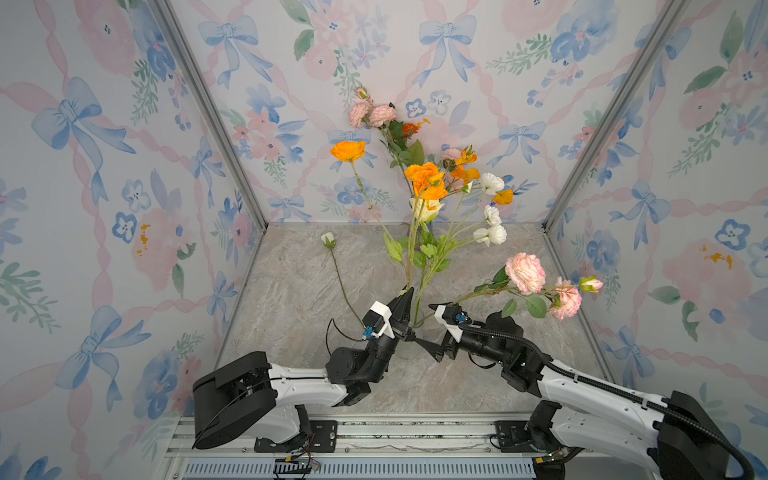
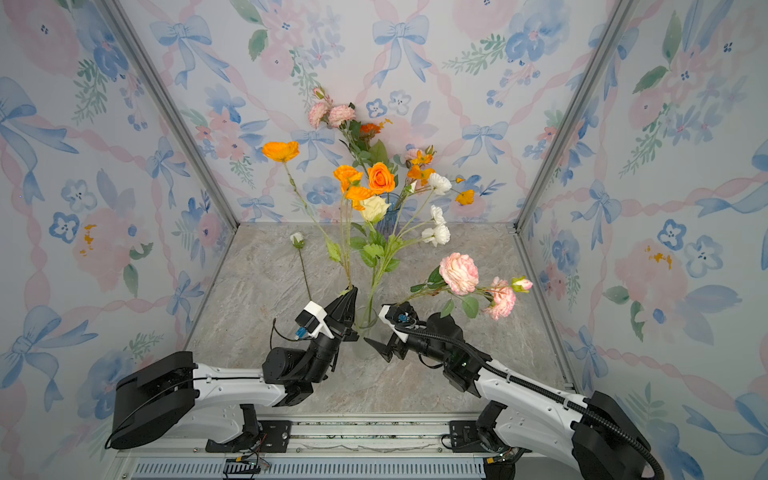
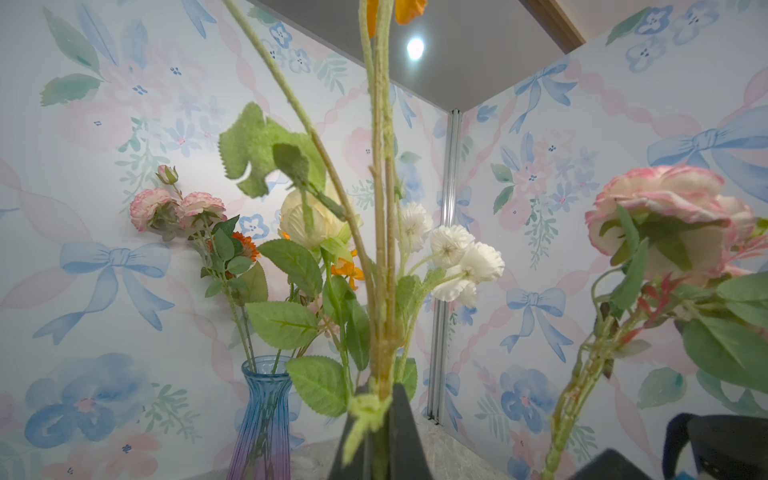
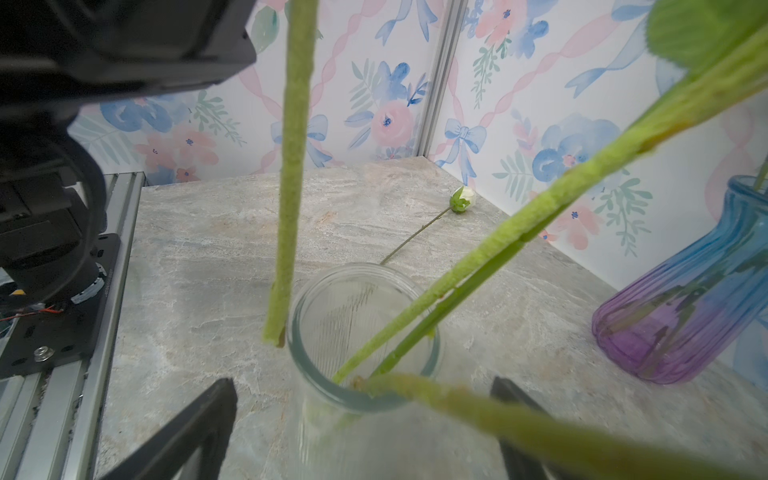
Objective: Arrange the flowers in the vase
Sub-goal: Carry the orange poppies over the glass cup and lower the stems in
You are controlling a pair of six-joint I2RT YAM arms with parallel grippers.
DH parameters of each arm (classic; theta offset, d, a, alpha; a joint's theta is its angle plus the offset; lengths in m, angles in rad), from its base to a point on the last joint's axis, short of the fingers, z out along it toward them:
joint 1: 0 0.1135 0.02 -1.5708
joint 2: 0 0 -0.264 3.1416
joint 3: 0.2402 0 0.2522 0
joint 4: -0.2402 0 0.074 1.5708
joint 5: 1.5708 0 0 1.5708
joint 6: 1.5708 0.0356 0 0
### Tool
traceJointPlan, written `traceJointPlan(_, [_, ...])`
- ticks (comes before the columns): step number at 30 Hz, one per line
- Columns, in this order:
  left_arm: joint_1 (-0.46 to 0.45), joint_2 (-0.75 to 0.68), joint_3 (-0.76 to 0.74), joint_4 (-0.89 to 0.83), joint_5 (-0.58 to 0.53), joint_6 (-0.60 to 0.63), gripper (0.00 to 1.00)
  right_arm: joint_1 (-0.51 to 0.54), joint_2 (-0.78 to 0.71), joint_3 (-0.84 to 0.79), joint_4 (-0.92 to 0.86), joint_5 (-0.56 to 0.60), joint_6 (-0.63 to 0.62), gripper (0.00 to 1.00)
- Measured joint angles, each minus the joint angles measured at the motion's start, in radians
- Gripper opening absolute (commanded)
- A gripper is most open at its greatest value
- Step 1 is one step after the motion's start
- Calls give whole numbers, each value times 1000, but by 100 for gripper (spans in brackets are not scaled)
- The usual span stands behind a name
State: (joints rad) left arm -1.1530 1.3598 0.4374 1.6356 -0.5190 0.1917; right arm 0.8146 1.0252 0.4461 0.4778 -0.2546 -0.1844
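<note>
My left gripper [image 1: 406, 296] [image 3: 380, 415] is shut on the stems of an orange flower spray [image 1: 348, 150] [image 2: 280, 150], held upright. The spray's cut end [image 4: 274, 336] hangs just outside the rim of the clear glass vase [image 1: 409, 332] [image 4: 361, 328]. Two other green stems [image 4: 415, 311] stand in that vase. My right gripper [image 1: 422, 323] [image 4: 357, 419] is open, with a finger on each side of the vase. A pink flower spray [image 1: 524, 272] [image 3: 665, 208] lies across my right wrist, its stem end [image 4: 359, 380] on the rim.
A blue-purple vase [image 2: 388, 216] [image 3: 266, 415] with pink and orange flowers stands at the back wall. One white bud [image 1: 328, 240] [image 4: 462, 199] lies on the marble table [image 1: 291, 311] at the back left. Wallpapered walls close in three sides.
</note>
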Motion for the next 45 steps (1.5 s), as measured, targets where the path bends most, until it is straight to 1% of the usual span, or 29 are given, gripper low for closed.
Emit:
traceJointPlan(7, [-17, 4, 16, -10, -23, 26, 0, 0, 0, 0, -3, 0, -1, 97])
traceJointPlan(14, [-32, -19, 45, -10, -20, 42, 0, 0, 0, 0, -3, 0, -3, 97])
traceJointPlan(19, [-32, -16, 94, -10, -15, 106, 0, 0, 1, 0, -3, 1, -3, 97])
traceJointPlan(21, [-28, -1, 115, -6, -12, 126, 0, 0, 6, 0, -2, 0, -3, 97])
traceJointPlan(27, [1, 69, 120, -12, -11, 127, 0, -3, 18, 0, 2, 0, -1, 97])
traceJointPlan(36, [-1, 76, 45, -10, -12, 108, 0, -41, 18, -4, 43, -12, 30, 97])
traceJointPlan(43, [-18, 53, -26, -10, -38, 86, 5, -42, 24, -6, 52, -27, 43, 97])
traceJointPlan(45, [-18, 51, -36, -10, -48, 79, 10, -42, 26, -6, 54, -30, 43, 97])
